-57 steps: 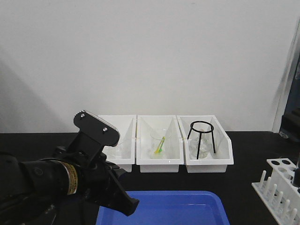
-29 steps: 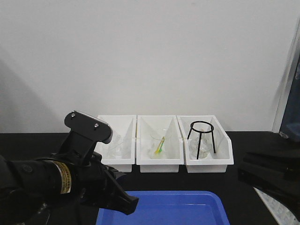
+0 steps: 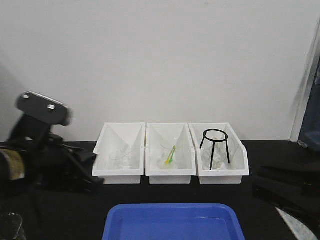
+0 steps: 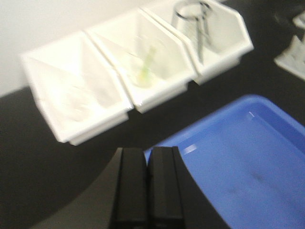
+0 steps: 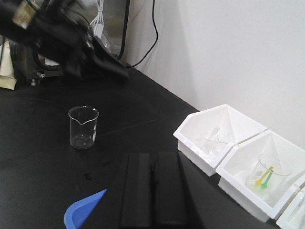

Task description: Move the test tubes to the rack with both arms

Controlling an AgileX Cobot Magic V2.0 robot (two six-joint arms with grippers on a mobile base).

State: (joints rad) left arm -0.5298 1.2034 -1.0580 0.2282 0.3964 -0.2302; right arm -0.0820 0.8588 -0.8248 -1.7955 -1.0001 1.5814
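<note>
Front view: the left arm (image 3: 40, 160), matte black with a grey camera box, stands at the left edge; three glossy white bins (image 3: 170, 152) sit mid-frame on the black worktop (image 3: 260, 150).

Left wrist view: the left tool (image 4: 147, 183) is clenched, empty, beside a smooth blue tray (image 4: 238, 162). The rack (image 4: 293, 50) is a blurred white shape at the right edge.

Right wrist view: the right tool (image 5: 153, 191) is clenched, empty; a clear beaker (image 5: 83, 127) stands upright.

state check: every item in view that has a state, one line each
left gripper: shut, empty, left of the blue tray
right gripper: shut, empty
blue tray: upright, nothing seen in it
three white bins: side by side, open tops
beaker on table: upright, looks empty
black tripod ring: standing in the right bin
rack: mostly out of view
</note>
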